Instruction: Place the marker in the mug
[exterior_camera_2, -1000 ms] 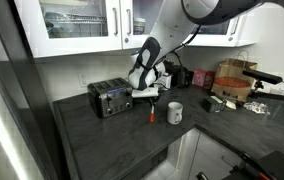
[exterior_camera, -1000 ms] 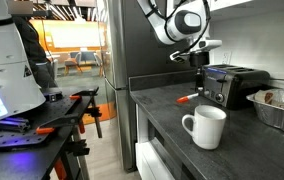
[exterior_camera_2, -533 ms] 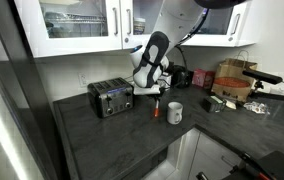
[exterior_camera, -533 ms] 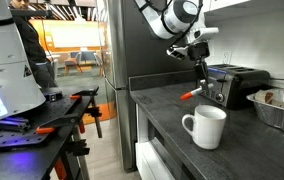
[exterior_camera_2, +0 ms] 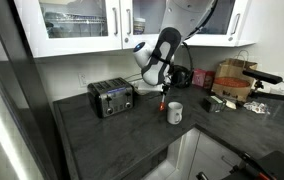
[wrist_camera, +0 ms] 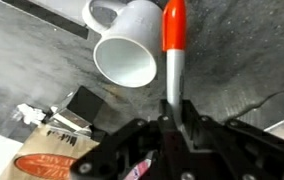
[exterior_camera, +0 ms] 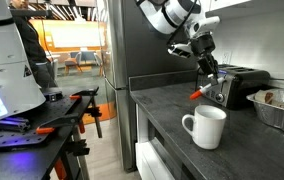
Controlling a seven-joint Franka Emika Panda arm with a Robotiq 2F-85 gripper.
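Red-orange at its free end and pale along the body, the marker [wrist_camera: 172, 55] sits clamped between the two fingers of the tool [wrist_camera: 174, 120], which are pressed against it from either side. In the wrist view it sticks straight out from the tool, its coloured end just beside the rim of the mug [wrist_camera: 130, 52], whose open mouth faces the camera with the loop handle on the far side.

In an exterior view the tool [exterior_camera: 212, 82] hangs above the dark grey desk [exterior_camera: 162, 108] with the marker [exterior_camera: 196, 95] held in the air, tilted, clear of the surface. The white mug [exterior_camera: 206, 127] stands upright near the desk's front edge, below and in front of the marker. Whether the tip is already over the mouth is hard to judge; it looks slightly short of it.

A black toaster [exterior_camera: 240, 85] stands toward the back edge, behind the tool.
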